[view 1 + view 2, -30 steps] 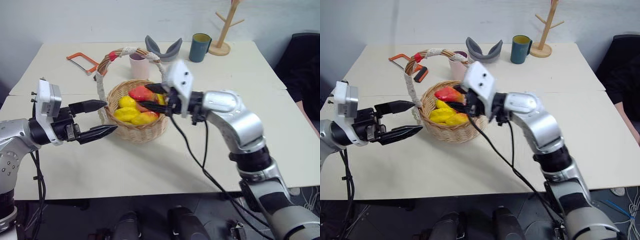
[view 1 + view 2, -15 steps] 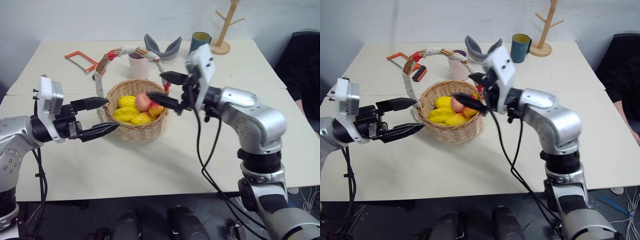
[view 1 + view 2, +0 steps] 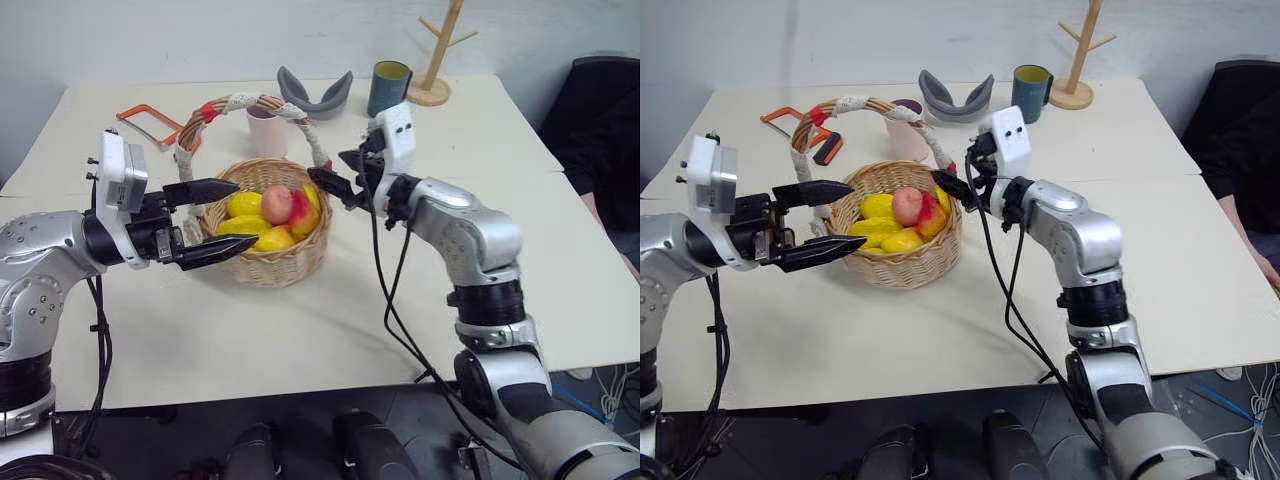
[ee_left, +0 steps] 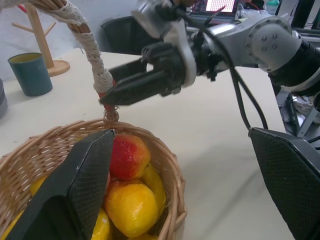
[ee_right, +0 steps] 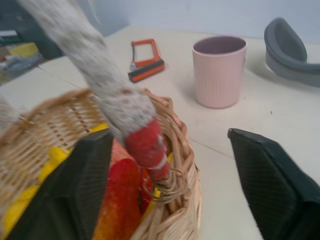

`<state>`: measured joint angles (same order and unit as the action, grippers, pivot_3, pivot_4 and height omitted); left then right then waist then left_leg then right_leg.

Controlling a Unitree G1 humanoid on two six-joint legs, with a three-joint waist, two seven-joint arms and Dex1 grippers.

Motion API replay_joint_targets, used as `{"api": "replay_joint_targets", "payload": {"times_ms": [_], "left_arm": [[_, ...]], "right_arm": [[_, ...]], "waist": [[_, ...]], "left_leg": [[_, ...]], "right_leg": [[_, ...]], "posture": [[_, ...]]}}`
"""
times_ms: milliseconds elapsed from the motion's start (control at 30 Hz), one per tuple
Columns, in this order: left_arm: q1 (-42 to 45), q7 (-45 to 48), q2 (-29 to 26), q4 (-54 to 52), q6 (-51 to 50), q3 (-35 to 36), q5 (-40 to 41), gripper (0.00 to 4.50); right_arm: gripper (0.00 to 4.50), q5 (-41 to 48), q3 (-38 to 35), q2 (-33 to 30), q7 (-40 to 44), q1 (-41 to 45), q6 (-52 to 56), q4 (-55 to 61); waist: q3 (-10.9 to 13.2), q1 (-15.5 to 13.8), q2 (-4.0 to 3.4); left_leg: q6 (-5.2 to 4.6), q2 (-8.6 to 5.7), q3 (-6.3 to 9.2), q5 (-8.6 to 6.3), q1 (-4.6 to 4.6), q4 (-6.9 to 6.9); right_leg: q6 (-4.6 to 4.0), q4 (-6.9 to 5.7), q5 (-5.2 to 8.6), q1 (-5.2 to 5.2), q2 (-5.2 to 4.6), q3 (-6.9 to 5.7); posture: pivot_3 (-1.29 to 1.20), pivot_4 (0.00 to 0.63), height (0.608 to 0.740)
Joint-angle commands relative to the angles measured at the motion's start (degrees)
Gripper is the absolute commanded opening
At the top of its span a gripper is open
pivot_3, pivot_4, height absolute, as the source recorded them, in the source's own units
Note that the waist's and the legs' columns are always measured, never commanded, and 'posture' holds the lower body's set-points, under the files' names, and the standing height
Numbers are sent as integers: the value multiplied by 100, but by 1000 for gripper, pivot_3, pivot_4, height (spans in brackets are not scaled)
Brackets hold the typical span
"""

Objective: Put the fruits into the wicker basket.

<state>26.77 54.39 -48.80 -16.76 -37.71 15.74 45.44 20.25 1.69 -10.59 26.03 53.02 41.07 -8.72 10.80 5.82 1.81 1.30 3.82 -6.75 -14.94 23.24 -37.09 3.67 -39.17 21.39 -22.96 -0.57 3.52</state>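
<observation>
I see the wicker basket (image 3: 265, 225) on the table (image 3: 330, 330), fruits all inside it: pink peach (image 3: 277, 203) on top, red-orange mango (image 3: 301, 212) beside it against the rim, yellow fruits (image 3: 245, 205) underneath. My right gripper (image 3: 343, 174) hangs at the basket's handle base, jaws apart, the handle between them. My left gripper (image 3: 212, 220) sits at the opposite rim, jaws spread, empty. No loose fruit visible near the basket, so the job looks about done to me. Risk: right fingers are close to the handle's red band (image 5: 148, 145); pulling away carelessly could snag the handle and tip or drag the basket. The left lower finger could catch the rim likewise. Pink cup (image 3: 266, 131) stands behind the basket.
</observation>
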Motion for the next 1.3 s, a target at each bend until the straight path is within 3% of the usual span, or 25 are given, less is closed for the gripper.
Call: {"api": "replay_joint_targets", "payload": {"times_ms": [33,233,267,400,567,733,867,1100,1300], "left_arm": [[100,-25,100,-22,175,-36,-68,4500],[151,-35,208,11,244,-95,-105,4500],[162,-39,232,8,247,-110,-96,4500],[200,-47,320,-11,245,-162,-70,4500],[249,-2,488,128,341,-350,-149,4500],[353,87,593,290,394,-452,-207,4500],[575,230,733,540,475,-647,-288,4500],[977,430,955,886,591,-896,-471,4500],[1061,518,1013,980,627,-919,-536,4500]], "right_arm": [[2525,-176,6,68,37,227,-539,-251],[402,-208,-26,23,82,109,-669,56],[227,-168,-114,-39,74,35,-629,249],[154,-39,-488,-357,-14,-314,-473,1006],[154,280,-2008,-1582,-242,-1253,56,2203],[154,308,-3093,-2565,-188,-2153,155,2356],[154,40,-3515,-2839,-338,-2773,-184,2019],[2386,74,-3538,-2582,-533,-3316,-461,1996],[4468,667,-4294,-3067,-38,-4287,84,2872]], "waist": [[0,-1,0],[0,-2,0],[0,-4,0],[0,-52,0],[1,-238,-1],[1,-265,-1],[2,-201,-3],[3,-108,-5],[7,-173,-12]], "left_leg": [[0,0,0,0,0,0],[1,3,2,0,2,0],[1,3,1,0,2,0],[1,2,3,0,4,1],[-2,-3,10,-1,8,0],[-6,-3,3,-3,4,2],[3,9,-6,3,-7,6],[8,7,-5,15,-14,5],[9,3,-2,14,-10,8]], "right_leg": [[0,0,0,0,0,0],[0,-1,0,-1,1,-1],[0,-2,0,-2,1,-1],[0,1,0,-2,0,-2],[1,12,0,4,-7,-7],[2,27,-1,14,-2,-3],[2,26,0,16,17,7],[5,15,-2,20,18,8],[10,19,1,20,14,9]], "posture": [[0,150,740],[0,150,740],[0,150,740],[0,150,740],[0,150,740],[0,150,740],[0,150,740],[0,150,740],[0,150,740]]}}
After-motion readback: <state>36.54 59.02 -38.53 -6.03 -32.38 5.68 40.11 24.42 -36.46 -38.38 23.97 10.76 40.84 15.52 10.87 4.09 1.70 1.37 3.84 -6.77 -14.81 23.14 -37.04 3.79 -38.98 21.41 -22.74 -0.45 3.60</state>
